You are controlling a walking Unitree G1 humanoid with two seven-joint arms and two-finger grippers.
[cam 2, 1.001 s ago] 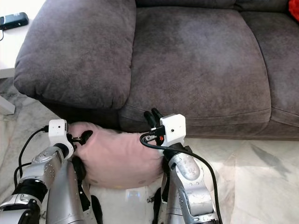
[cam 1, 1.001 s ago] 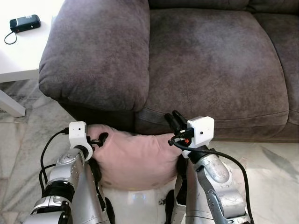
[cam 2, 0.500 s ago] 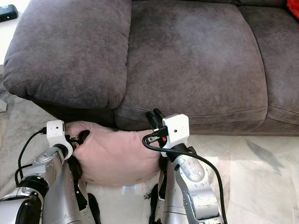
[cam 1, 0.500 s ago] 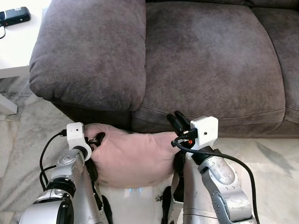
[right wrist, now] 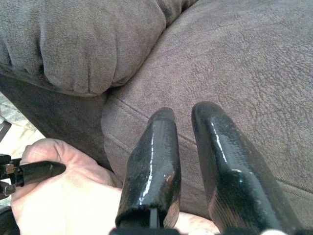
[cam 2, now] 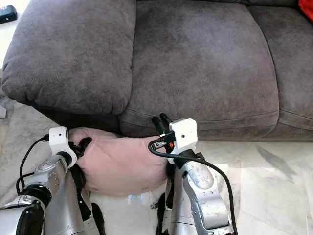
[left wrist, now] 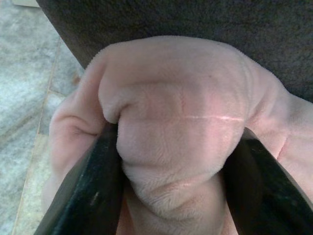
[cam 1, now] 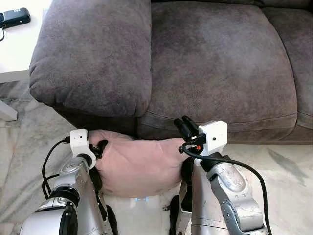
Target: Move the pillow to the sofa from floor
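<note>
A pink pillow (cam 1: 139, 164) hangs just above the floor, against the front of the grey sofa (cam 1: 215, 63), squeezed between my two arms. My left gripper (cam 1: 100, 146) is shut on a bunched fold at the pillow's left end; the left wrist view has the soft fold (left wrist: 171, 122) pinched between both black fingers (left wrist: 93, 196). My right gripper (cam 1: 182, 125) sits at the pillow's upper right corner, open with nothing in it, pointing at the seat cushion. In the right wrist view its fingers (right wrist: 151, 161) hover over the seat's front edge.
The sofa's thick armrest (cam 1: 93, 54) overhangs the pillow's left part. A white table (cam 1: 14, 49) with a black device (cam 1: 14, 17) stands at the far left. Marble floor (cam 1: 283, 166) spreads to the right of my arms.
The camera has turned a little to the right, so the sofa sits further left in view. The pillow stays clamped between my arms as before.
</note>
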